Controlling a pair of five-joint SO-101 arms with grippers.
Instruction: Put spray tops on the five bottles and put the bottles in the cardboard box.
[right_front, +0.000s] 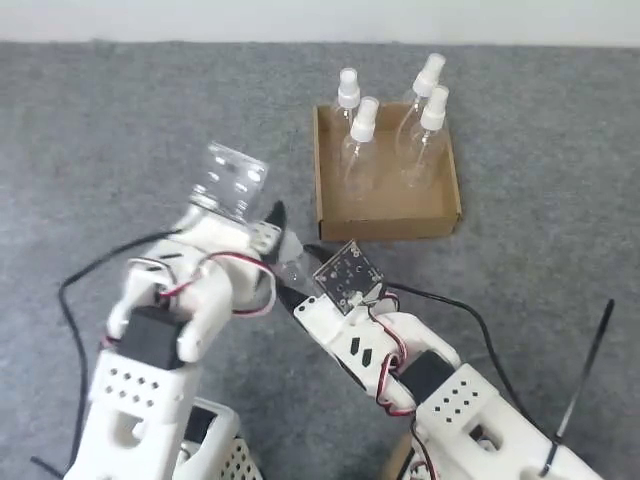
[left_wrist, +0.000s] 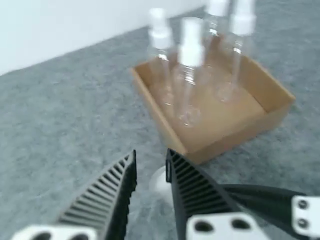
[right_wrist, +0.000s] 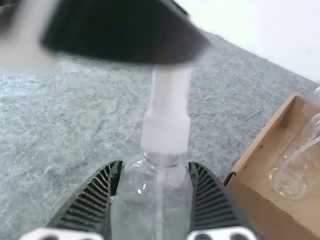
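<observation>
Clear bottle clamped in right gripper; left gripper narrowly parted over spray top.

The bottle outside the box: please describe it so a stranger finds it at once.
Start at the cardboard box. Just before its near wall, the right gripper holds one clear bottle with a white spray top. Unlike the other four bottles, it is outside the box.

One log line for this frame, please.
fifth bottle: in right claw, spray top on neck | left claw: at spray top | cardboard box: four topped bottles inside
</observation>
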